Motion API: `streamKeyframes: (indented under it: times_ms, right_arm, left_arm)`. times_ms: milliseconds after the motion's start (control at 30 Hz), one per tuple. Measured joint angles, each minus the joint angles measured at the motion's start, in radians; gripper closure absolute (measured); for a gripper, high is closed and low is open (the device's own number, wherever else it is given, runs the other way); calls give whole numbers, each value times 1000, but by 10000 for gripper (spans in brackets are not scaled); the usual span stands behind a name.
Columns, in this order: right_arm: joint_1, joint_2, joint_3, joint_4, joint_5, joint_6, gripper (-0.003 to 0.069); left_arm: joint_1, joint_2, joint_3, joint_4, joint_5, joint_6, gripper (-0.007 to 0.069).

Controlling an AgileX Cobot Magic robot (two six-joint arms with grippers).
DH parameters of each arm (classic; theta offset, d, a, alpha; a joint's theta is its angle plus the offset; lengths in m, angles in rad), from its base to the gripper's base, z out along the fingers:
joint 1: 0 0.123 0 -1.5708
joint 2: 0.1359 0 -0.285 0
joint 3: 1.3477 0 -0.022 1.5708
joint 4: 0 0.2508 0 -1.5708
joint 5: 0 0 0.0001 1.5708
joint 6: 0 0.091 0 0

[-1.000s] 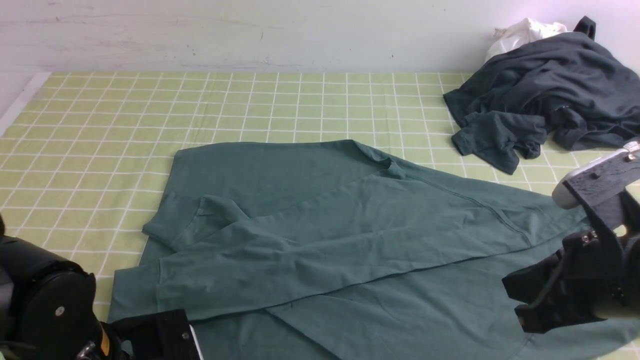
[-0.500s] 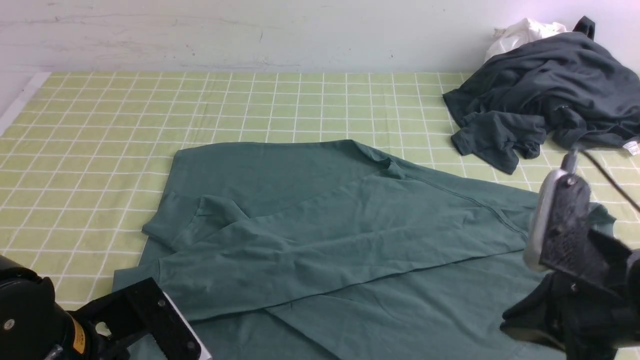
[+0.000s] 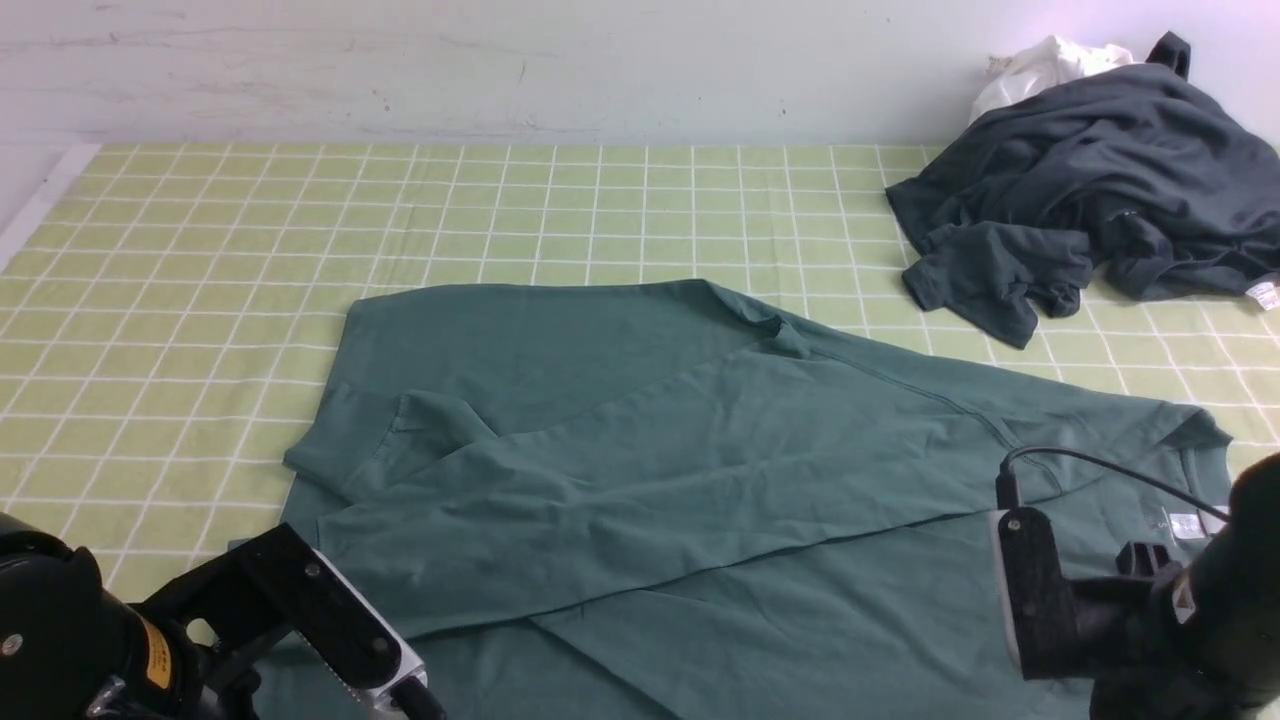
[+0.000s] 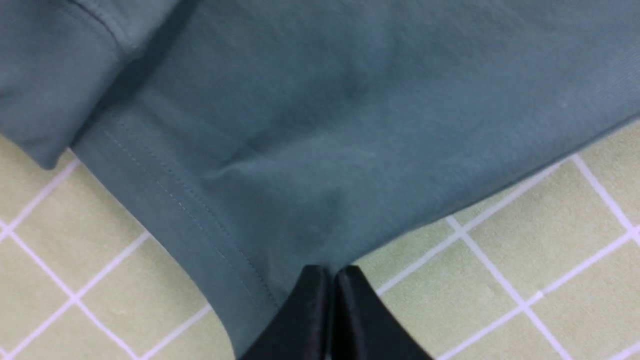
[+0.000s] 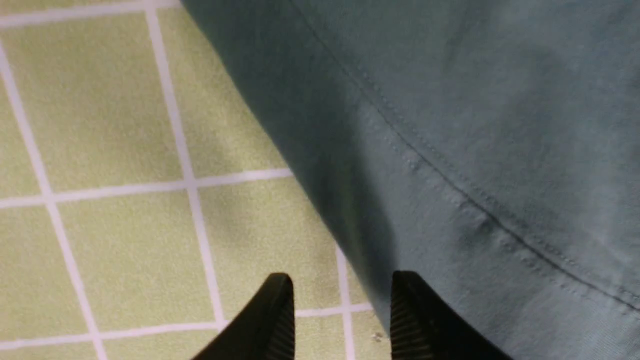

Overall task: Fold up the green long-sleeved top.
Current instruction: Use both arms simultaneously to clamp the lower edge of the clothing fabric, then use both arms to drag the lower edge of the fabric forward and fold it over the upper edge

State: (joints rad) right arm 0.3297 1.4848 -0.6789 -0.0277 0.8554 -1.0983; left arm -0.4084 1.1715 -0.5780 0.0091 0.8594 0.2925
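The green long-sleeved top (image 3: 650, 450) lies spread on the checked tablecloth, with one sleeve folded across its body and its white neck label (image 3: 1186, 523) at the right. My left arm (image 3: 320, 620) is at the near left corner of the top. In the left wrist view my left gripper (image 4: 327, 274) is shut on the hem corner of the top (image 4: 320, 125). My right arm (image 3: 1100, 620) is low at the near right. My right gripper (image 5: 342, 282) is open, astride the edge of the top (image 5: 475, 125), with one finger over the fabric and one over the cloth.
A dark charcoal-grey garment (image 3: 1100, 190) lies crumpled at the back right with a small white cloth (image 3: 1040, 65) behind it. The yellow-green checked tablecloth (image 3: 500, 210) covers the table up to the white wall. The table's left edge shows at the far left.
My right arm has swung down and toward me, uncovering the collar and label. My left arm has risen and moved a little to the right at the near left corner.
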Motion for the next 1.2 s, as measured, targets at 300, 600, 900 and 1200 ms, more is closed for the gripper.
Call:
streamKeyframes:
  times_ms: [300, 600, 900, 1200]
  right_arm:
    - [0, 53, -2, -60, -64, 0, 484]
    - [0, 47, 49, -59, -143, 0, 511]
    - [0, -7, -16, -63, -58, 274, 660]
    - [0, -10, -214, -90, 89, 413, 662]
  left_arm:
    - [3, 0, 1, -33, -2, 0, 629]
    - [3, 0, 1, -46, -3, 4, 629]
    - [3, 0, -68, -52, 49, -66, 629]
    - [57, 6, -263, -9, 27, -131, 629]
